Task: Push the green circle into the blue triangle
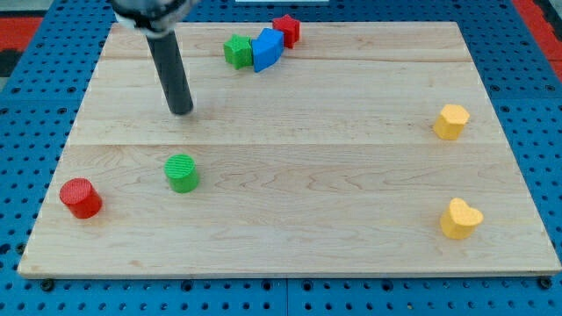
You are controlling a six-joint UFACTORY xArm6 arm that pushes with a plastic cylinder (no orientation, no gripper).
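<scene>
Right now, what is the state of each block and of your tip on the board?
My tip: on the board, above the green circle, apart from it.
Green circle: standing alone, untouched.
Red circle: alone, near the view's left edge.
Green star: touching the blue block.
Blue block: between green star and red star.
Red star: touching the blue block.
Two yellow blocks: apart, at the view's right.

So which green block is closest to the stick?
The green circle, alone just below my tip. The other green block, star-like, sits at the view's top against the blue block, farther away.

A pale wooden board (307, 228) rests on blue pegboard (26, 96).
</scene>
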